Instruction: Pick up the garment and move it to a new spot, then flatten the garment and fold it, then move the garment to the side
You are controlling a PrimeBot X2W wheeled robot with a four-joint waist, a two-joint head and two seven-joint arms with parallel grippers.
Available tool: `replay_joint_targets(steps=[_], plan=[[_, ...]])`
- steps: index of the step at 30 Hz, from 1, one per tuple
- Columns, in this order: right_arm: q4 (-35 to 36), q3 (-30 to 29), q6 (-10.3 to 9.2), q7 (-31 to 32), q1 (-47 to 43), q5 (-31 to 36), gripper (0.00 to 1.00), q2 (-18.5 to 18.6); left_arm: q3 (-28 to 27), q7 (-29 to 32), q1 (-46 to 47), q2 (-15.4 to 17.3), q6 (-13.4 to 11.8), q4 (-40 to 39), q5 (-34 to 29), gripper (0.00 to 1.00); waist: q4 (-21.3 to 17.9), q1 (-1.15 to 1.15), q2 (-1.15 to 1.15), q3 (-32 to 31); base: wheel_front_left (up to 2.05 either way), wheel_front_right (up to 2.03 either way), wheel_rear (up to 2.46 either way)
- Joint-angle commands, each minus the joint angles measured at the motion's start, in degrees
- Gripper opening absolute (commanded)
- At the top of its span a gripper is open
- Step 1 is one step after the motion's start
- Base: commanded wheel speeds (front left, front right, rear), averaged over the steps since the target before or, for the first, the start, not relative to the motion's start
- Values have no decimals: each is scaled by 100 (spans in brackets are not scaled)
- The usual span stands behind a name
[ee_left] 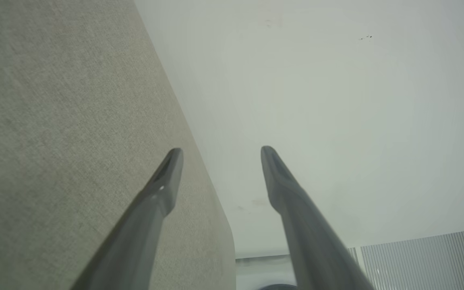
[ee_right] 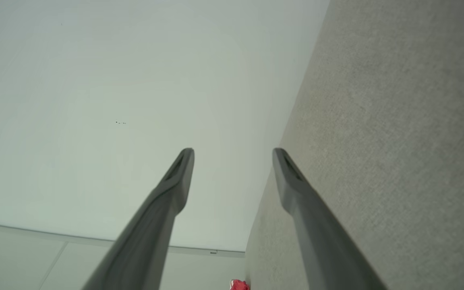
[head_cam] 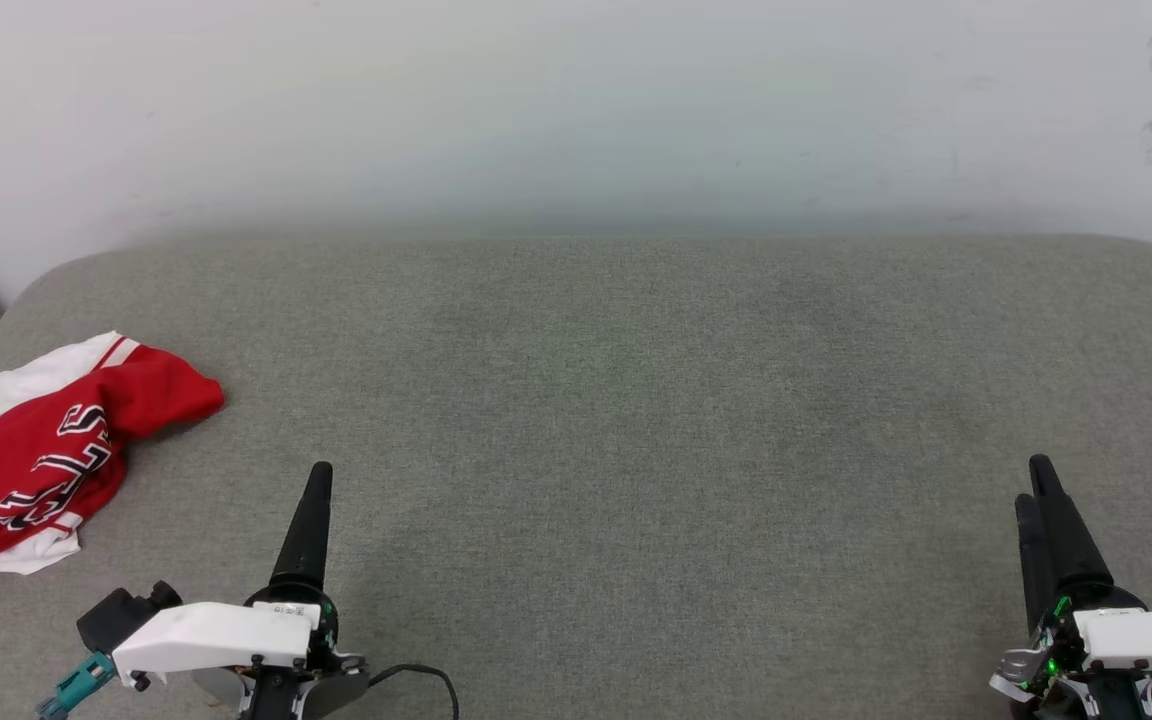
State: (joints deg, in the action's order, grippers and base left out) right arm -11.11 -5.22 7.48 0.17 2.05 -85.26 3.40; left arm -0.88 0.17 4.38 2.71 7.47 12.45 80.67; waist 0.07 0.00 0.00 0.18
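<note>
Left pincer (ee_left: 220, 152) and right pincer (ee_right: 233, 152), both spread and empty, at near edge of grey fabric surface (head_cam: 636, 400); red garment (head_cam: 36, 450) crumpled left of left pincer, not touching, far from right pincer.

Left gripper (head_cam: 321, 472) pointed forward, turned on edge, so one finger hid the other in the head view. In the wrist view its fingers (ee_left: 163, 189) stood wide apart, empty. White left wrist (head_cam: 211, 635) sat just behind it. Right gripper (head_cam: 1033, 482) was posed the same way: fingers (ee_right: 175, 185) wide apart, empty, white right wrist (head_cam: 1148, 630) just behind. The grippers were well apart.
</note>
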Motion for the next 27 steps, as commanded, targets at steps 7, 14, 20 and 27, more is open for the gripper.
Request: replay_joint_targets(steps=[7, 14, 20, 27], plan=[[240, -126, 1, -206, -13, 1276, 100, 28, 136, -207, 186, 14, -121, -226, -1129, 100, -1, 0, 0, -12, 0, 0, 0], [388, -116, 1, -350, -52, 2355, 100, 3, 318, -351, 189, 15, -311, -346, -2099, 100, -2, 0, 0, -25, 0, 0, 0], [563, -72, 1, -469, -119, 3270, 100, 10, 502, -469, 196, 16, -462, -430, -2867, 100, 11, 0, 0, -35, 0, 0, 0], [787, -42, 1, -379, -189, 4312, 100, 16, 677, -598, 225, 16, -586, -491, -3651, 100, 22, 0, 0, -50, 0, 0, 0]])
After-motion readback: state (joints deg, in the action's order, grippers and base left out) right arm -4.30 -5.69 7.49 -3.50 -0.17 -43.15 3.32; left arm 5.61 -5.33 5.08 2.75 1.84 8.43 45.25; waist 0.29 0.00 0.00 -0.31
